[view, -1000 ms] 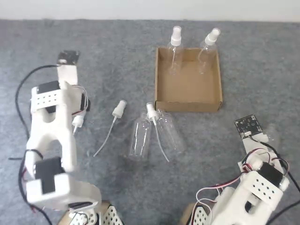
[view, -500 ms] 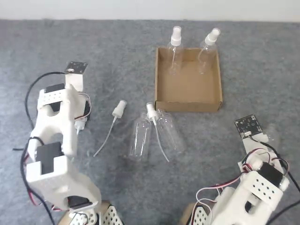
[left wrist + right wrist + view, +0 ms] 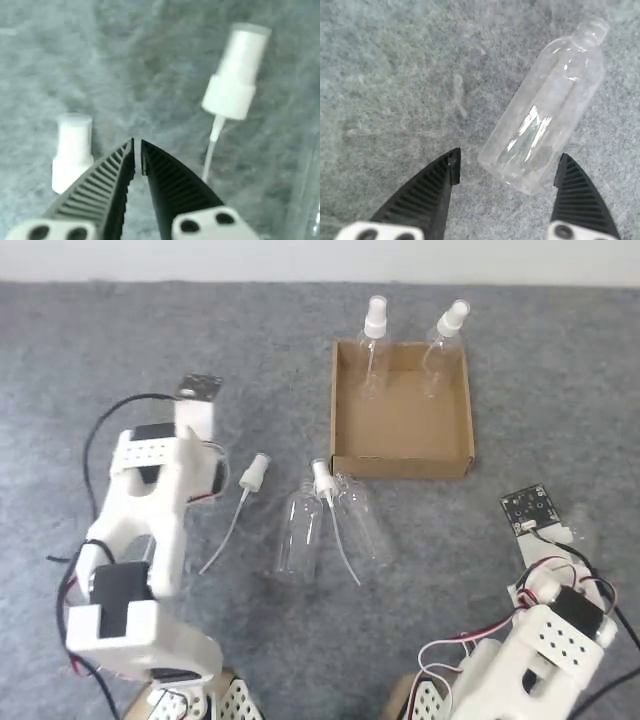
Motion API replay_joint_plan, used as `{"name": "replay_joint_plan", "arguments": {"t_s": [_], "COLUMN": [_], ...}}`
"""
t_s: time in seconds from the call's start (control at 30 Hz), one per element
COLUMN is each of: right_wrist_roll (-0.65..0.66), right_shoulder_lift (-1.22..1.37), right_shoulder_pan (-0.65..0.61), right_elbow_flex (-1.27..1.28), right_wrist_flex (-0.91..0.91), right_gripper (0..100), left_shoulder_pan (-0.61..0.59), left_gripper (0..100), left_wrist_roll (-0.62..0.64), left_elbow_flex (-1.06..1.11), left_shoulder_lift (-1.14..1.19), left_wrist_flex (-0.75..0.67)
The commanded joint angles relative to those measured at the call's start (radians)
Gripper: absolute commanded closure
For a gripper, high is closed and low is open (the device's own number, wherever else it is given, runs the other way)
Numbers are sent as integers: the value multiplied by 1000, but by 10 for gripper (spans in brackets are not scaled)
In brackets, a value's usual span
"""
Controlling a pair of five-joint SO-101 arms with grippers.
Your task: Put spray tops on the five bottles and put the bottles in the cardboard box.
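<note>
1. Grey fuzzy mat over the whole table, pale wall strip at the back.
2. Progress looks like two of five. The cardboard box sits toward the far side of the mat, and two capped bottles are already in it, leaning on the back wall with their heads over the rim.
3. Left to do, by my count: three bottles need tops and boxing.
4. Two bare bottles lie side by side, touching, just in front of the box.
5. The middle spray top lies at their necks, its dip tube running down between them. That's the awkward bit: a tight cluster, so grabbing one probably nudges the rest.
6. The loose spray top lies further toward the left arm, tube trailing on the mat.
7. The left gripper has its jaws pinched together on nothing. It hangs between that loose top and a third spray top, touching neither.
8. The third bare bottle lies right under the right gripper, whose jaws are spread wide to either side of its base, not on it.
9. The right arm sits at the near corner, well apart from the cluster, wires looping round it.
</note>
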Motion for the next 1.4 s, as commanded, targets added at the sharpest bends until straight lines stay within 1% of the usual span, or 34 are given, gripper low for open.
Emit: {"name": "replay_joint_plan", "arguments": {"t_s": [0.0,0.1,0.17,0.23,0.37,0.53,0.67,0.73,0.87,0.97,1.07,1.17,1.37], "right_wrist_roll": [14,38,48,49,49,51,52,52,52,52,49,52,52], "right_shoulder_lift": [-30,-30,-30,-30,-30,-30,-30,-30,-30,-30,-30,-30,-30], "right_shoulder_pan": [8,8,8,10,10,10,10,10,10,10,10,7,1], "right_elbow_flex": [-9,-9,-9,-8,-8,-8,-8,-8,-8,-8,-8,-9,-18], "right_wrist_flex": [-2,1,4,4,4,4,2,2,2,2,-2,-2,-5], "right_gripper": [738,738,738,738,738,738,738,738,738,738,738,736,735], "left_shoulder_pan": [-20,-83,-126,-152,-158,-158,-166,-164,-155,-155,-150,-120,0], "left_gripper": [972,897,865,863,863,863,863,886,993,991,991,991,991], "left_wrist_roll": [23,9,-38,-78,-124,-141,-152,-152,-143,-112,-83,-48,75], "left_elbow_flex": [-28,-104,-160,-205,-254,-257,-252,-252,-252,-248,-231,-177,8], "left_shoulder_lift": [-75,-74,-69,-43,78,173,229,242,229,173,66,-98,-474], "left_wrist_flex": [-20,20,43,61,77,68,34,34,43,69,100,123,126]}}
